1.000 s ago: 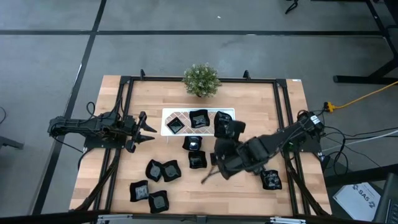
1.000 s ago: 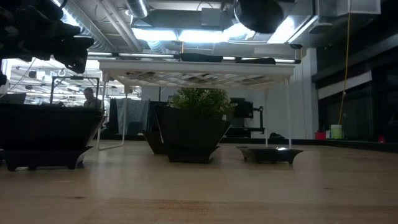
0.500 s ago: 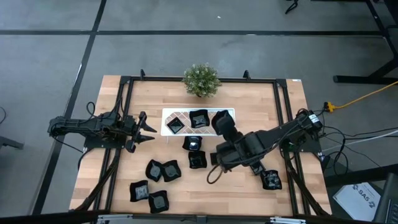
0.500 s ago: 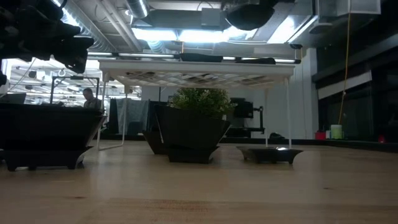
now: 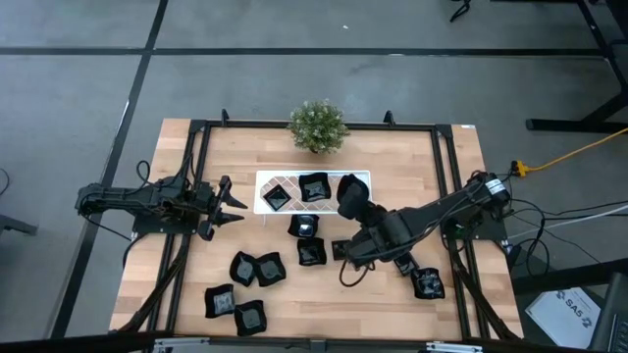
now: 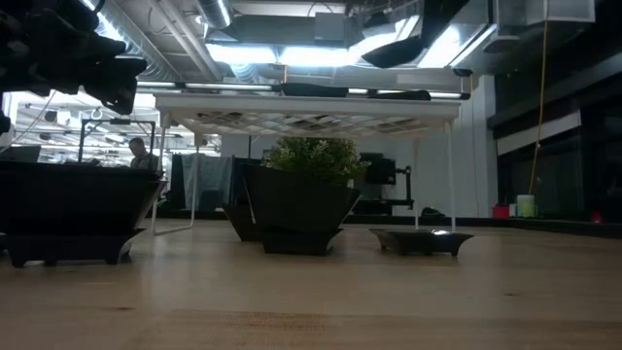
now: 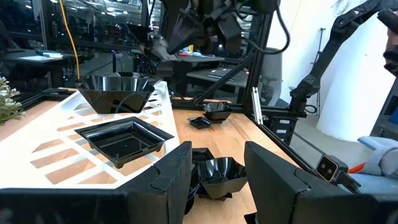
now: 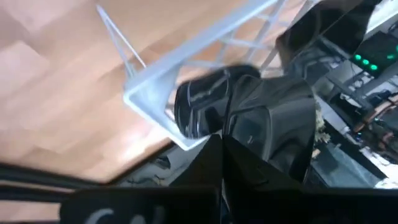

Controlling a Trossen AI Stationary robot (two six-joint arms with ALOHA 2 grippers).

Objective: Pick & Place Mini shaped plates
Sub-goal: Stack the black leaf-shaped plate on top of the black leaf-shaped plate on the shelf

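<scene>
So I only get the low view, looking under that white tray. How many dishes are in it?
Observer: Three mini plates lie in the white tray, at its left end, middle and right end.
Operator: Is anything holding another one?
Observer: Yes, the right gripper is shut on a fourth mini plate, over the tray's right end.
Operator: And the other arm?
Observer: The left gripper hangs open, left of the tray, holding nothing.
</scene>
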